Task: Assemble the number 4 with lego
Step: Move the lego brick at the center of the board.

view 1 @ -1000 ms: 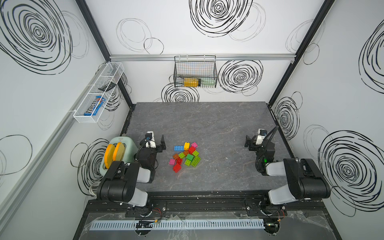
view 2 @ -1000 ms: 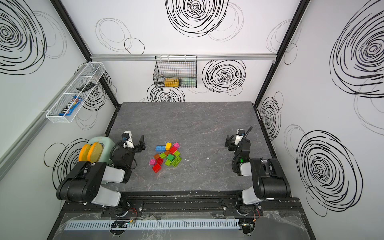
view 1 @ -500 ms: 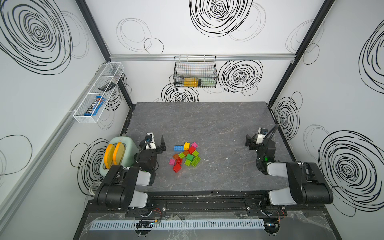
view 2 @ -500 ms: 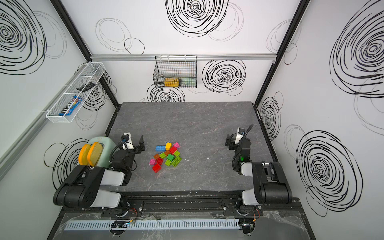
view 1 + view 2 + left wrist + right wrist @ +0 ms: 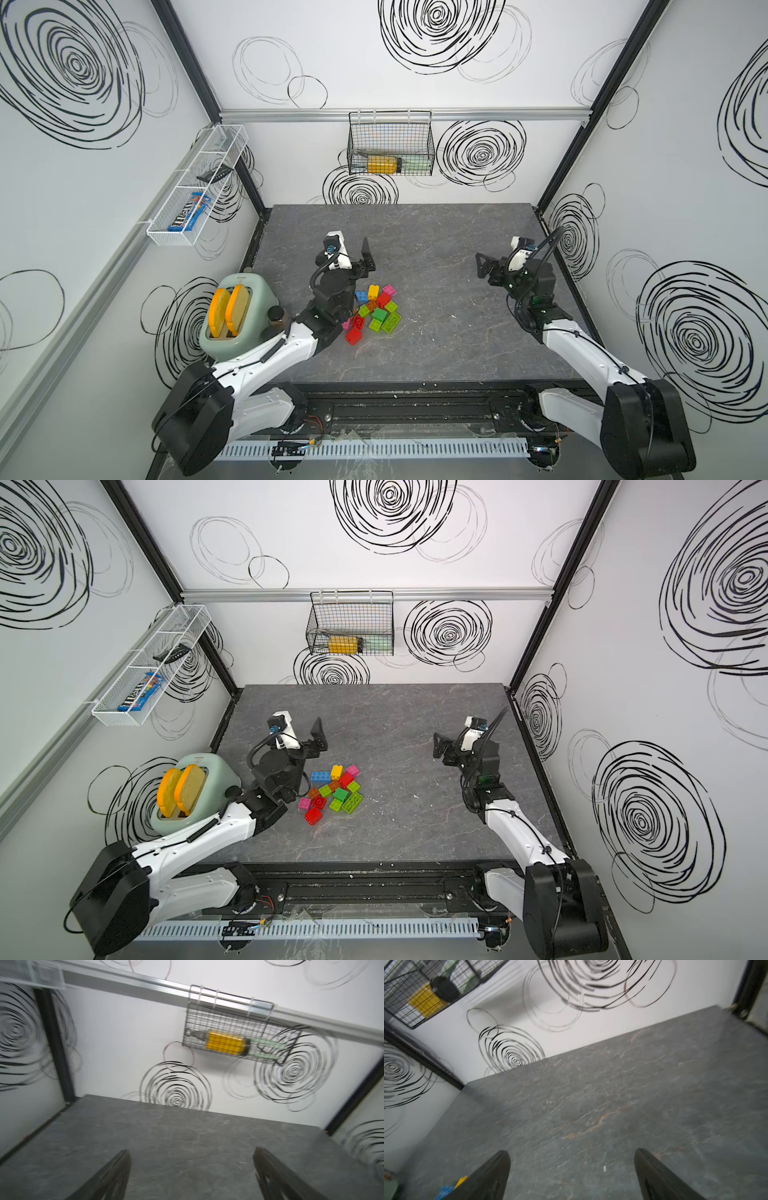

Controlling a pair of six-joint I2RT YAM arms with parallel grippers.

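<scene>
Lego (image 5: 374,309) lies in a loose heap on the grey table (image 5: 436,232), centre frame in both top views. Left gripper (image 5: 191,1149) jaws spread wide, nothing between them; it sits just upper left of the heap. Right gripper (image 5: 571,1150) equally wide, empty; well apart at centre right. Toaster (image 5: 237,316) at lower left, beside the table edge.

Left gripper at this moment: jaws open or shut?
Open. The left wrist view shows the left gripper with jaws wide apart, only bare table between them.
</scene>
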